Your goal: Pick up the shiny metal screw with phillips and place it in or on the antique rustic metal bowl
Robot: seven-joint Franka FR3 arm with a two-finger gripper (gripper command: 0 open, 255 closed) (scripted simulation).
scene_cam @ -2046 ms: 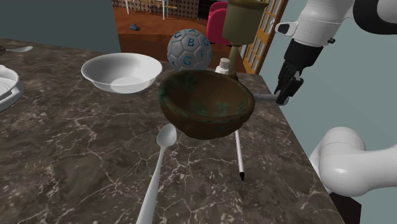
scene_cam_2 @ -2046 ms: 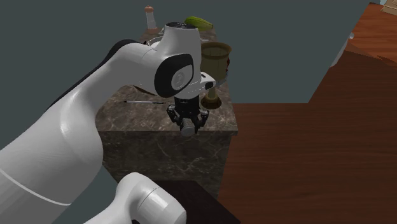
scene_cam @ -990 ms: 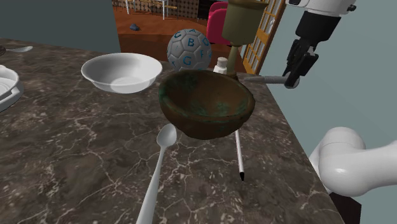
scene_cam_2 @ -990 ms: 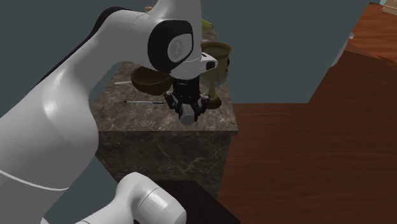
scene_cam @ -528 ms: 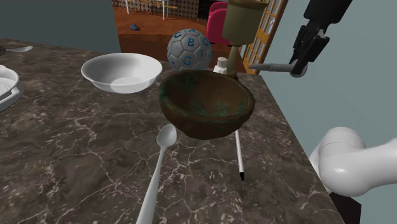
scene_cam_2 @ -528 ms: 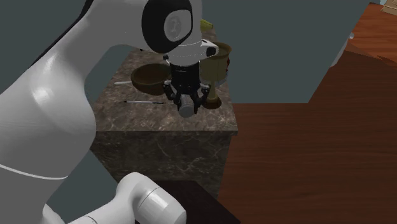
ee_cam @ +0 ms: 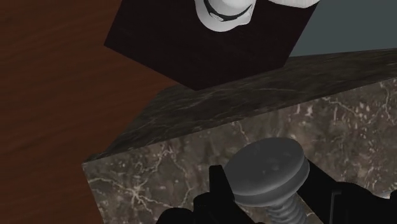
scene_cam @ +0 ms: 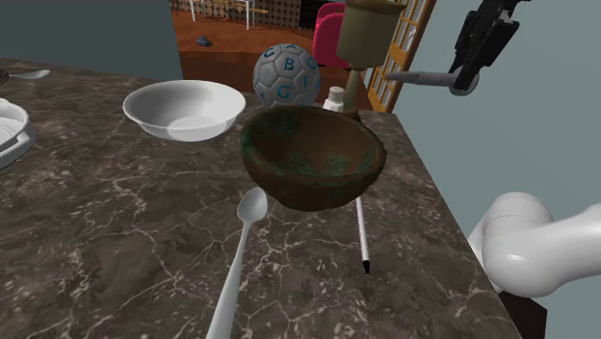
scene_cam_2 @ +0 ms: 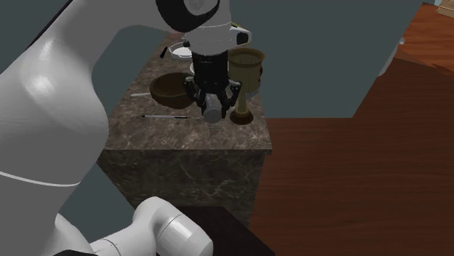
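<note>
Shoulder view: we see the gripper (scene_cam: pixel 466 77) clamped on the grey screw (scene_cam: pixel 420 77), held level in air. The rusty bowl (scene_cam: pixel 313 159) sits below, apart.

Soft, even light (wrist view dimmer) seemingly shades inside the bowl (scene_cam: pixel 310 162).
</note>
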